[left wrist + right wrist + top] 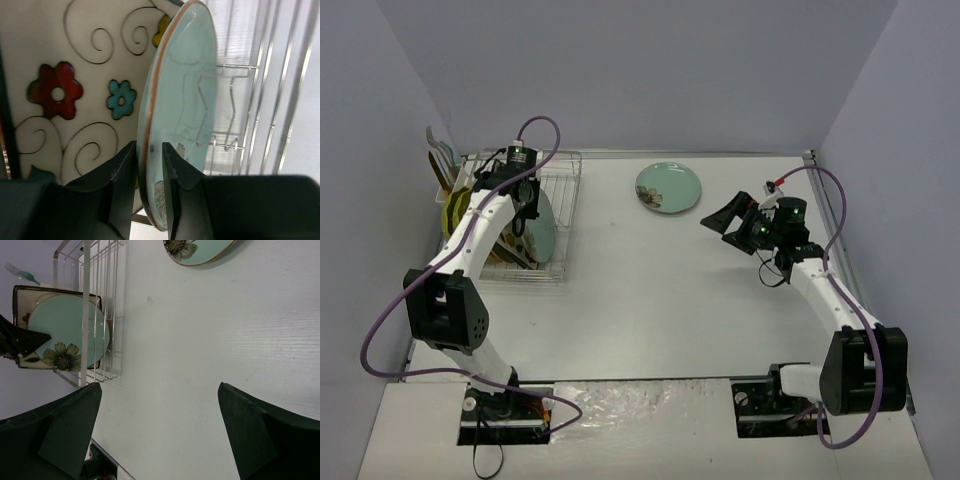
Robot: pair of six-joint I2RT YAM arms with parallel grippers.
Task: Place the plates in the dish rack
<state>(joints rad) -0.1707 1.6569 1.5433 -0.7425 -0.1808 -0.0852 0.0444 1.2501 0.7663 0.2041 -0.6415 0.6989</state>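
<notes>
Left arm (480, 225) hides most racked plates (546, 230) — lone teal plate (205, 247) cropped.

We see a teal plate (180, 100) upright in the dish rack (260, 100), between the left jaws. A second teal plate (200, 250) lies flat beyond the right jaws.

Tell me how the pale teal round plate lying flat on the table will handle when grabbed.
The pale teal round plate looks glazed, so probably rigid, slippery and breakable if dropped. Lying flat on the white table, it likely won't roll or tip, but its low rim may leave the open right gripper little to pinch.
</notes>
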